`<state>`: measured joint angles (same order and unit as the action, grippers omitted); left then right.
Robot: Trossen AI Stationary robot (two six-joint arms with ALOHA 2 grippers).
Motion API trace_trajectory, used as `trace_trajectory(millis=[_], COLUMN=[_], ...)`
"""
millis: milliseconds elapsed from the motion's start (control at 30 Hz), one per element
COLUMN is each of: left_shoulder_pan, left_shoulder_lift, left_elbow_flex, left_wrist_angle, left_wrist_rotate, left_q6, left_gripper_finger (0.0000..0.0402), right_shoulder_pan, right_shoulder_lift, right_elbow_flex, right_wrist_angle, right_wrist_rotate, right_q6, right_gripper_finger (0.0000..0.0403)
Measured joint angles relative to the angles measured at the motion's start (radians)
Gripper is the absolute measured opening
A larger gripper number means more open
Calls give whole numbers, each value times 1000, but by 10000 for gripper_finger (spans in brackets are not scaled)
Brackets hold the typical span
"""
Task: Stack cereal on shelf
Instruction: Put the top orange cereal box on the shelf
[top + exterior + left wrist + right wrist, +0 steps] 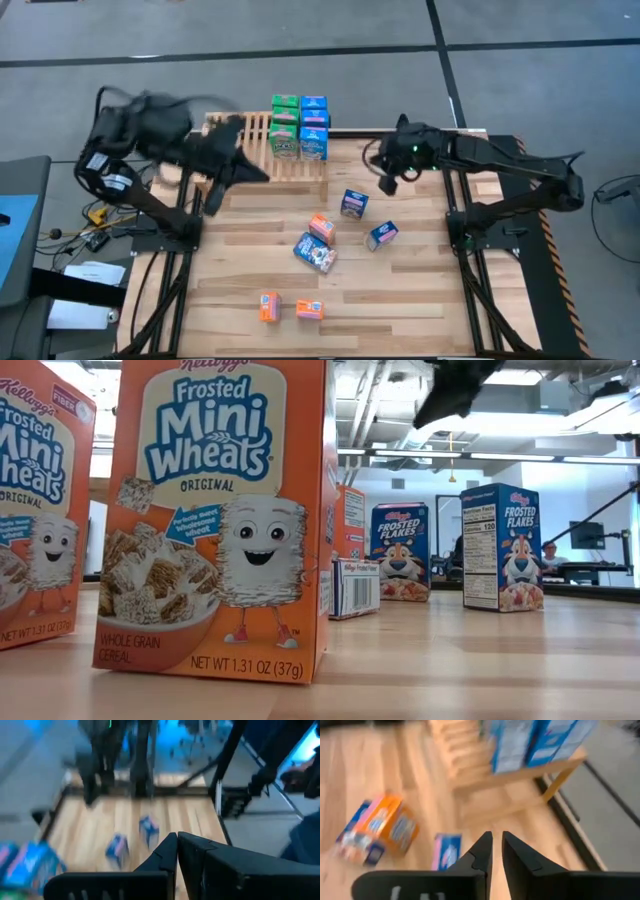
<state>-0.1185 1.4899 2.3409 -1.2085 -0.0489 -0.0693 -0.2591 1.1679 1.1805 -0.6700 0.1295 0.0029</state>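
A plank tabletop [400,290] of light wood is filling the middle of the high view, standing on a grey floor [560,30] crossed by dark lines. Loose cables [70,235] are lying beside its left edge. Behind it, in the low view, a person [551,553] is sitting near a dark monitor [587,536].
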Motion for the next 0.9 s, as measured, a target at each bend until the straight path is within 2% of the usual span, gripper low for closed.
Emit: trace_trajectory(millis=[133, 233, 333, 467, 533, 567, 667, 733, 900], left_shoulder_pan=[-202, -287, -327, -344, -344, -344, -347, -349, -378], left_shoulder_lift=[18, 58, 109, 188, 229, 244, 249, 245, 228], left_elbow_flex=[0, 0, 0, -1, -3, -11, -41, -52, -93], left_wrist_angle=[13, -22, -81, -265, -375, -374, -271, -239, -282], left_wrist_rotate=[-224, -303, -312, -318, -317, -310, -258, -248, -250], left_q6=[44, -57, -214, -408, -473, -484, -383, -357, -376], left_gripper_finger=[0, 0, 0, 3, 9, 14, 30, 43, 84], right_shoulder_pan=[79, 140, 195, 260, 283, 290, 288, 273, 266], right_shoulder_lift=[-5, -5, -2, -2, -2, -2, -3, -1, -1], right_elbow_flex=[0, 0, 0, 0, 0, 0, -41, -91, -226], right_wrist_angle=[-87, -132, -184, -250, -280, -298, -317, -294, -162], right_wrist_rotate=[0, 0, 0, 8, 75, 121, 218, 219, 218], right_q6=[-4, -11, -11, -8, 40, 66, 113, 165, 262], right_gripper_finger=[72, 73, 78, 106, 124, 130, 138, 138, 145])
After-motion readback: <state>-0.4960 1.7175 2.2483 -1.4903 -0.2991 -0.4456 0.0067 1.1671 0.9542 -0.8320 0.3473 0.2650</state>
